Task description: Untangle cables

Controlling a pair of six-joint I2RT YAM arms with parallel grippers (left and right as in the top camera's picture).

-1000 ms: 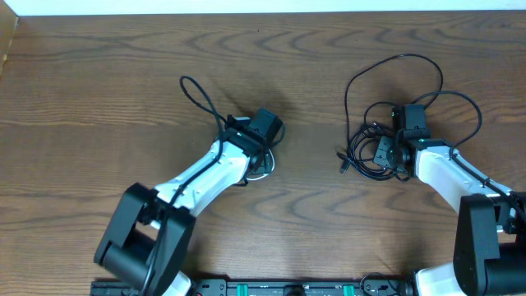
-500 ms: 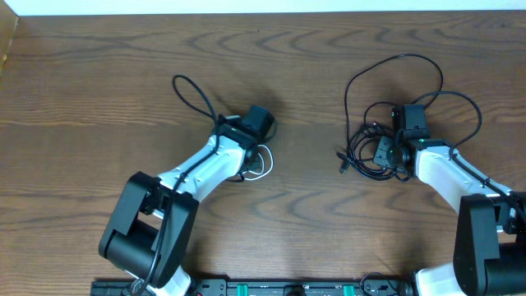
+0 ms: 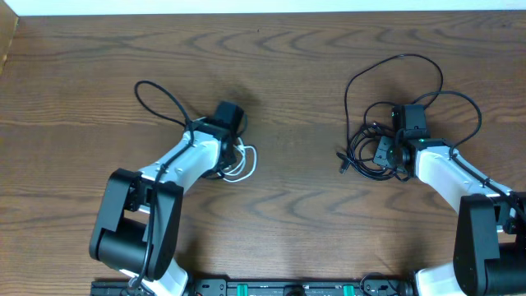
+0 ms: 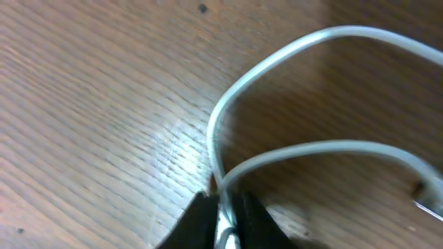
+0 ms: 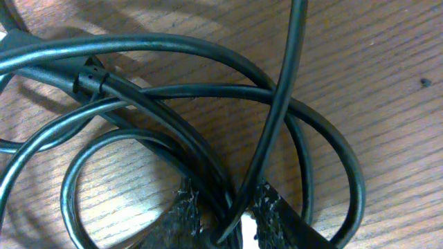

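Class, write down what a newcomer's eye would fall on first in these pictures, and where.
A tangle of black cables lies at the right of the table, with the right fingers pinching one strand of it. Left of centre a lone white cable loops out, clamped between the left fingers.

Counter (image 3: 312, 49): brown wood grain, smooth, low sheen. White cable (image 4: 291, 52): smooth plastic jacket, slightly glossy. Black cables (image 5: 173, 45): smooth rubbery jacket, semi-gloss with soft highlights. Pads (image 5: 181, 211) on the right jaws: black, coarse gritty texture, matt. Arm shells (image 3: 185, 160): smooth white plastic, some gloss.
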